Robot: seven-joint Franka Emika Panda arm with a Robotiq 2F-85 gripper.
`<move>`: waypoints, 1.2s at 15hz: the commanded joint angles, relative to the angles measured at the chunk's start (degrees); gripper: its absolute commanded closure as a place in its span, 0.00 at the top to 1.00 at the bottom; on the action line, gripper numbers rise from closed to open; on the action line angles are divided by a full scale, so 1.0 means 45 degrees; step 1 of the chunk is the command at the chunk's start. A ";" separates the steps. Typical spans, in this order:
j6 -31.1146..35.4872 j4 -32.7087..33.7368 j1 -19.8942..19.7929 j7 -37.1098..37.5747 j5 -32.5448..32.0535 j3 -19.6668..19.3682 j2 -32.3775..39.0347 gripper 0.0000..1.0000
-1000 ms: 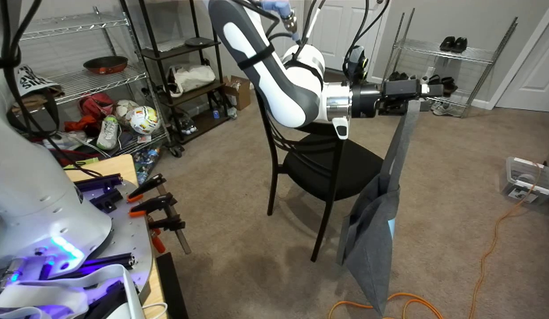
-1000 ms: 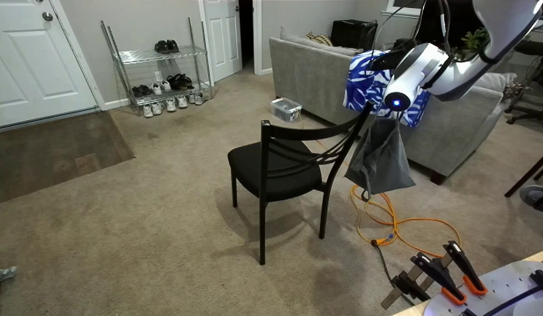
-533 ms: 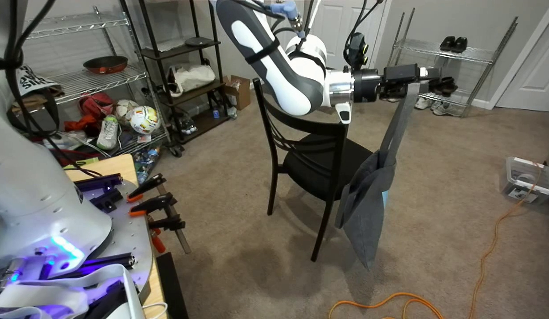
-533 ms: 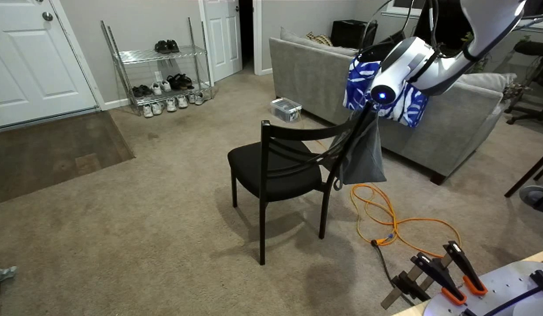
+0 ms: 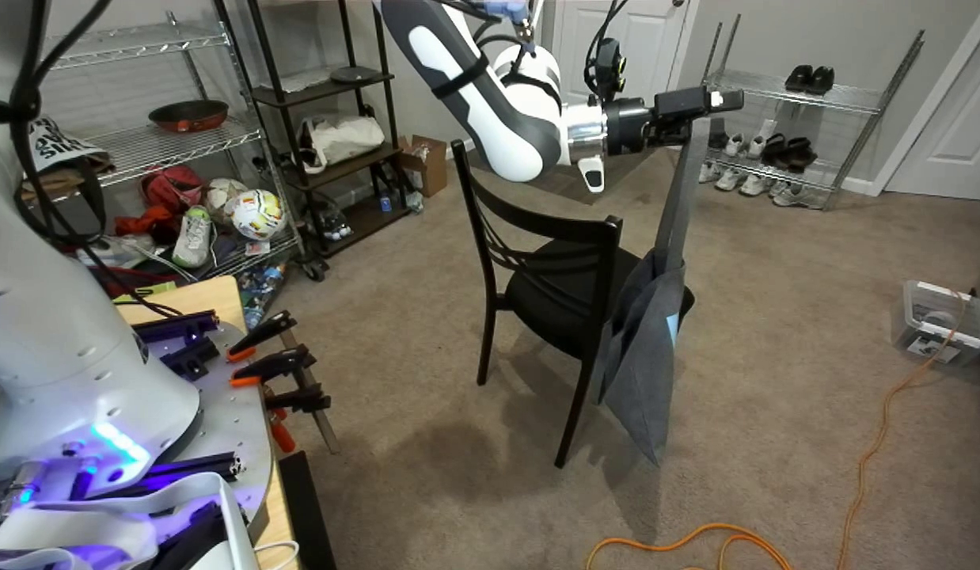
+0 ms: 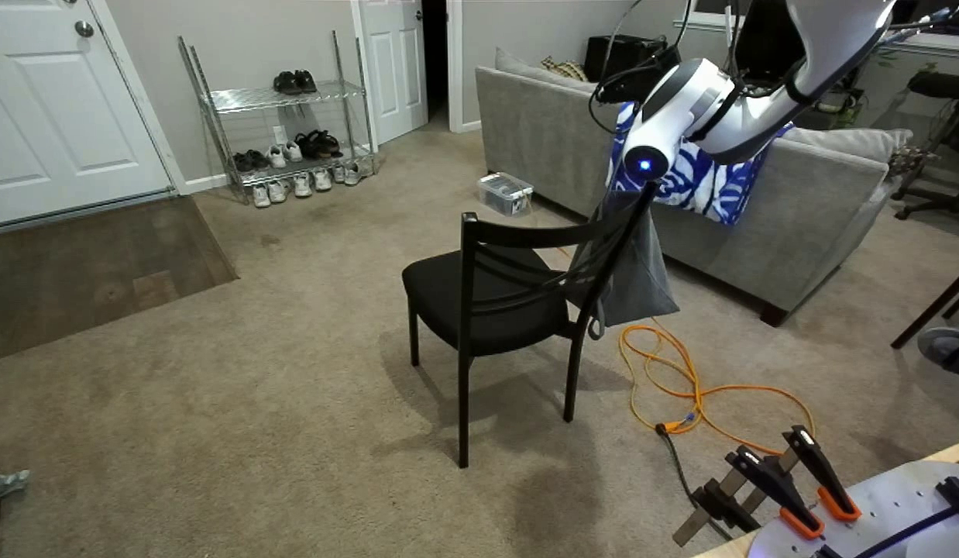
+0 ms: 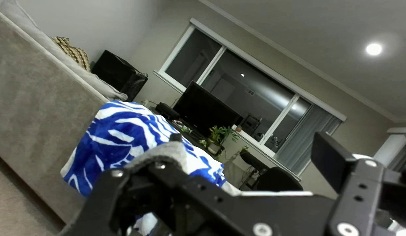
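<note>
Fingers (image 7: 331, 160), spread, dangle a bag (image 5: 644, 348) over carpet (image 5: 775, 356) between chair (image 6: 479, 298) and sofa (image 6: 541, 128)

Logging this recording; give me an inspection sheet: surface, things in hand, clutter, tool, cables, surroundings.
Surface: carpet, with a black chair standing on it.
Things in hand: grey bag hanging by its strap from the tool, close beside the chair; contact unclear.
Clutter: clear box on the carpet; shoes on a rack.
Tool: jaws apart, strap lying over one finger in the wrist view.
Cables: orange cord looped on the carpet; black cables along the arm.
Surroundings: grey sofa with a blue-and-white cloth; white door.
</note>
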 commanded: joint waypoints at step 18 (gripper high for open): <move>0.0169 -0.3827 0.0621 0.0523 -0.1492 0.0386 -0.2867 1.00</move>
